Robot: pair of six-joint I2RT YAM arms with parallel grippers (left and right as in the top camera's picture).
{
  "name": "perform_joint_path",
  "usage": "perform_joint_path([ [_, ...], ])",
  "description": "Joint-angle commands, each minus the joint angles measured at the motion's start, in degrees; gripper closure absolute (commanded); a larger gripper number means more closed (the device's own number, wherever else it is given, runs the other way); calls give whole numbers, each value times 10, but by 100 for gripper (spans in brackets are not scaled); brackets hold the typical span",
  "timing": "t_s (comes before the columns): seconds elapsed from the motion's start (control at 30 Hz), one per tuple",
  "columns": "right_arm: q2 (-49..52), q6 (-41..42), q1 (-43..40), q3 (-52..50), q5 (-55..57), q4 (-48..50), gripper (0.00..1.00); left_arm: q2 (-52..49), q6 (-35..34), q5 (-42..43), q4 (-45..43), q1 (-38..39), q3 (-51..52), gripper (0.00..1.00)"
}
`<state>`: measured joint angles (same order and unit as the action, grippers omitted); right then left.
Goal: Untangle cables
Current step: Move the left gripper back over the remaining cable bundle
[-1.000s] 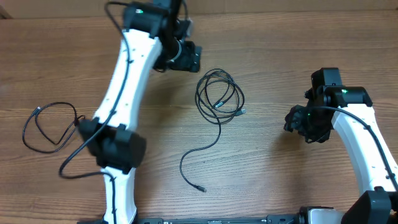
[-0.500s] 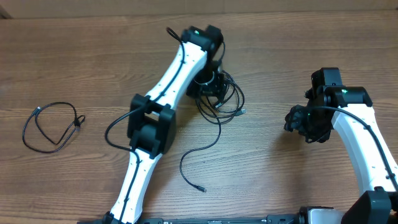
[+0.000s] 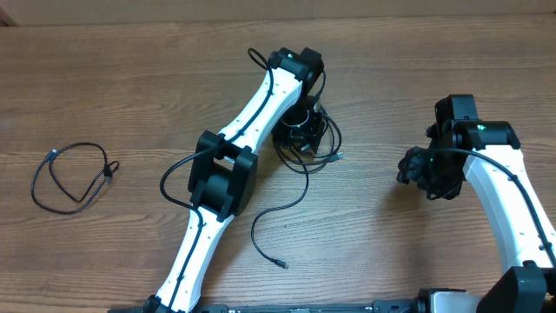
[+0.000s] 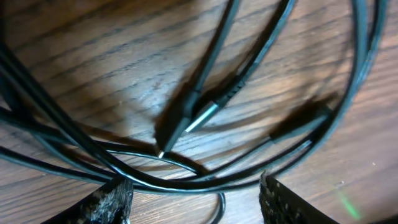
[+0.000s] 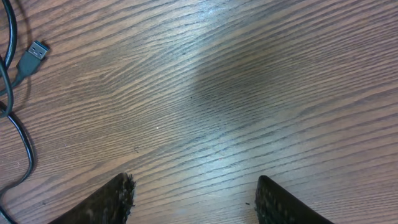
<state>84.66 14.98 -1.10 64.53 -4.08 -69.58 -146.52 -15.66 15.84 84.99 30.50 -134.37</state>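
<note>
A coil of thin black cables [image 3: 328, 139] lies at the table's middle, with a tail curving down to a plug end [image 3: 280, 262]. My left gripper [image 3: 297, 130] is right over this coil, low and open. In the left wrist view the cable loops [image 4: 261, 56] and a silvery-tipped plug [image 4: 186, 121] lie between and just beyond my open fingers [image 4: 196, 199]; cable strands cross between the fingertips. A separate looped black cable [image 3: 69, 174] lies at the far left. My right gripper [image 3: 419, 169] is open over bare wood [image 5: 193, 199]; a plug end [image 5: 34, 53] shows at its upper left.
The wooden table's far edge [image 3: 278, 22] runs along the top. The left arm [image 3: 221, 183] stretches diagonally across the middle of the table. The right arm [image 3: 508, 209] stands at the right side.
My left arm has swung from the back left over to the central coil and lowered onto it. The right arm and the far-left cable have not moved.
</note>
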Motion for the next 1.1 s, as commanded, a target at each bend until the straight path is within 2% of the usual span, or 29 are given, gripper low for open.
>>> perform_joint_path([
  [0.0,0,2,-2,10,6,2,39,-4,-48,-69,-1,19,4,35],
  [0.07,0,2,-2,10,6,1,39,-4,-70,-106,-2,25,4,34],
  [0.27,0,2,-2,10,6,1,39,-4,-103,-110,-5,33,4,33],
  [0.9,0,2,-2,10,6,0,39,-4,-103,-121,-15,48,7,37],
  [1.07,0,2,-2,10,6,0,39,-4,-103,-139,-12,49,12,41],
])
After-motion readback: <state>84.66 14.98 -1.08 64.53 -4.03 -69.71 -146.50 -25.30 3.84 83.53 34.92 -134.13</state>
